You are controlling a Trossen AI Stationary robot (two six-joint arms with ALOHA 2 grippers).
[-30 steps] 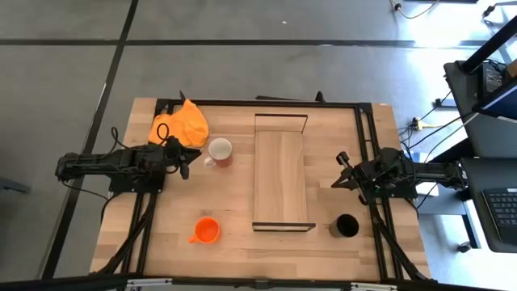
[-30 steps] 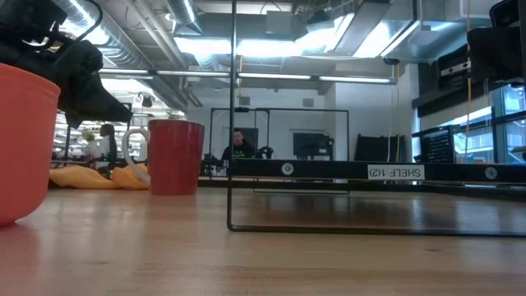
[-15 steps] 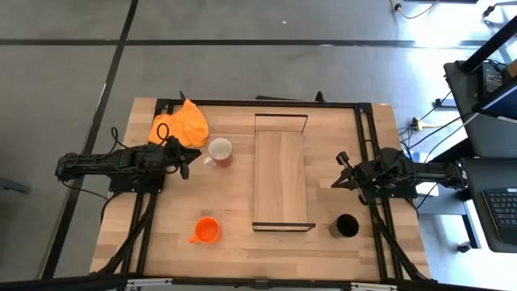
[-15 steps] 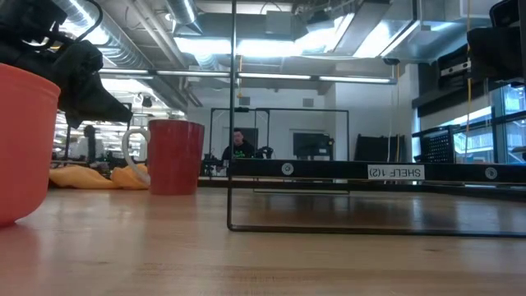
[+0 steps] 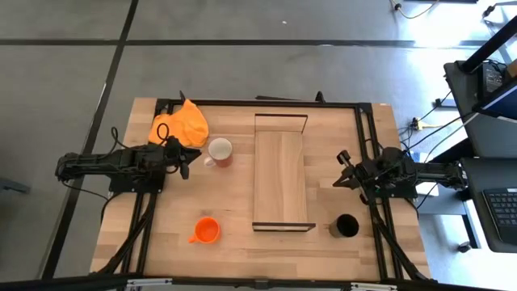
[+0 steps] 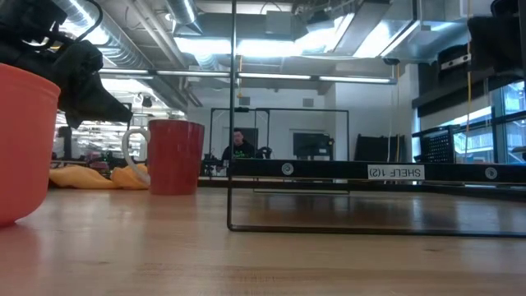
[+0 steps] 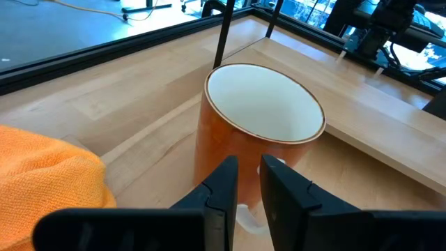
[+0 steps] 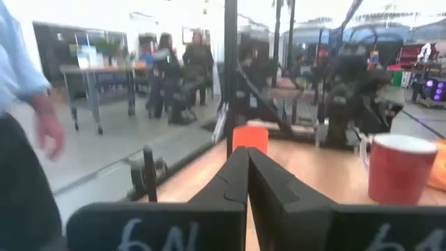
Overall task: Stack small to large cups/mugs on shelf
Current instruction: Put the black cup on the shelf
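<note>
The red mug [image 5: 220, 151], white inside, stands upright on the table left of the shelf [image 5: 281, 182], its handle toward my left gripper. It also shows in the left wrist view [image 7: 258, 132]. The small orange mug [image 5: 208, 230] stands near the front left. The black mug [image 5: 346, 225] stands right of the shelf's near end. My left gripper [image 5: 186, 166] is level just left of the red mug, open by a narrow gap [image 7: 249, 178], and holds nothing. My right gripper [image 5: 342, 171] is shut and empty [image 8: 247, 157], right of the shelf.
An orange cloth [image 5: 179, 124] lies at the far left corner behind my left gripper. The shelf has thin black frames at both short ends [image 6: 234, 115]. Bare tabletop lies between the mugs and the shelf. A person [image 8: 28, 139] stands beyond the table in the right wrist view.
My right arm has risen a little. The mugs, the shelf and my left arm have kept still.
</note>
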